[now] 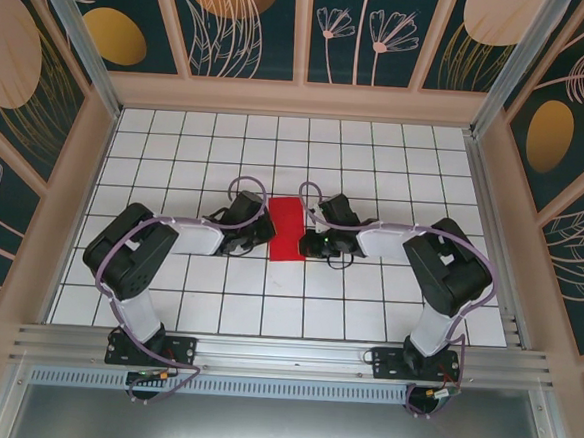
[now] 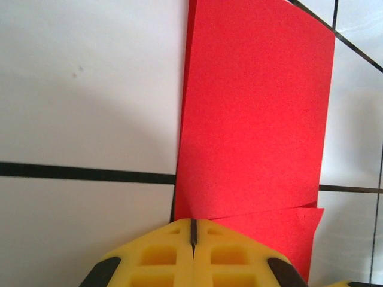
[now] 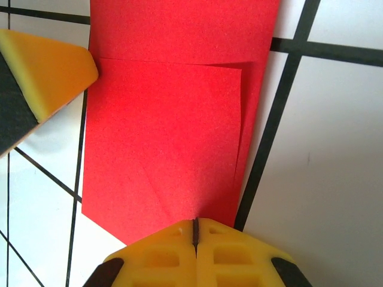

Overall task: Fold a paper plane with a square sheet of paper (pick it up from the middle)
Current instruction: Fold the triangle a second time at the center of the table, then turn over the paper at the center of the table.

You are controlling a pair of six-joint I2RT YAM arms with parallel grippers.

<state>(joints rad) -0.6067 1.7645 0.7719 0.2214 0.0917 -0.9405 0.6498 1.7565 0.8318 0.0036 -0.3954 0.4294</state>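
Spreading beneath me is the white tiled table (image 1: 166,300), ruled with black grid lines and walled in by dark panels (image 1: 245,25) painted with pale flowers. My left arm (image 1: 144,254) and my right arm (image 1: 439,269) bend in from the near edge toward the middle of the table and face each other.

Between them lies the red paper (image 1: 287,230), flat on the tiles near the table's centre. From above it reads as a narrow upright rectangle, folded down from its square. Through my left wrist camera the paper (image 2: 257,119) shows as a broad lower layer with a second layer lying over its near part. Through my right wrist camera the paper (image 3: 167,149) shows a folded flap lying over a longer strip, with a faint diagonal crease across the flap.

My left pincer (image 2: 192,230) is closed, its yellow pads meeting along a thin dark seam, and its tip sits at the paper's left edge. My right pincer (image 3: 195,230) is closed the same way, its tip at the opposite edge. Whether either tip presses the paper down I cannot tell. In the right wrist view a yellow finger (image 3: 42,72) of my left pincer touches the paper's far side.
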